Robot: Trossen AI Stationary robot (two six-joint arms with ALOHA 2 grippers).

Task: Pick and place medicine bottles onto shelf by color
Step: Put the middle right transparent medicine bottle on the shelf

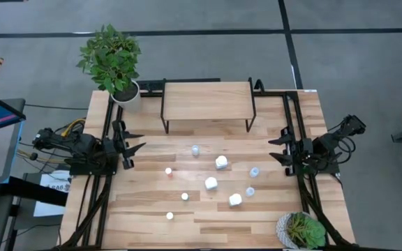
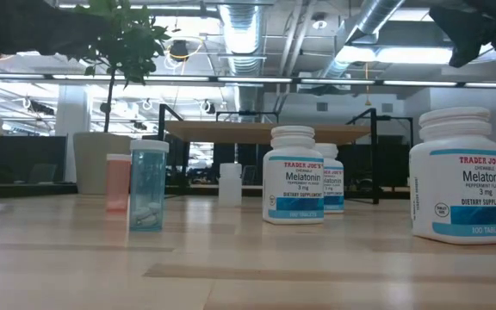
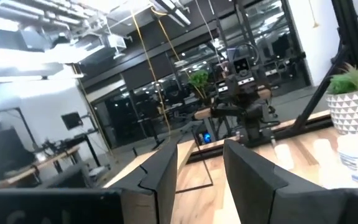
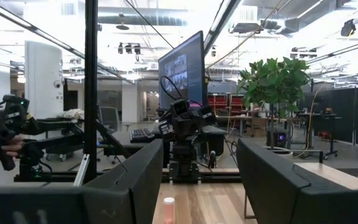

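The bottles [image 1: 211, 183] stand on the table at 6 o'clock from the empty shelf [image 1: 207, 100], between the open, empty left gripper [image 1: 139, 145] and right gripper [image 1: 273, 148], nearer the right one.

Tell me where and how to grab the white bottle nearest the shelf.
Grip the white bottle around its squarish body, just under the cap, coming straight down from above. It appears to stand upright, apart from its neighbours, so the fingers likely have room on both sides.
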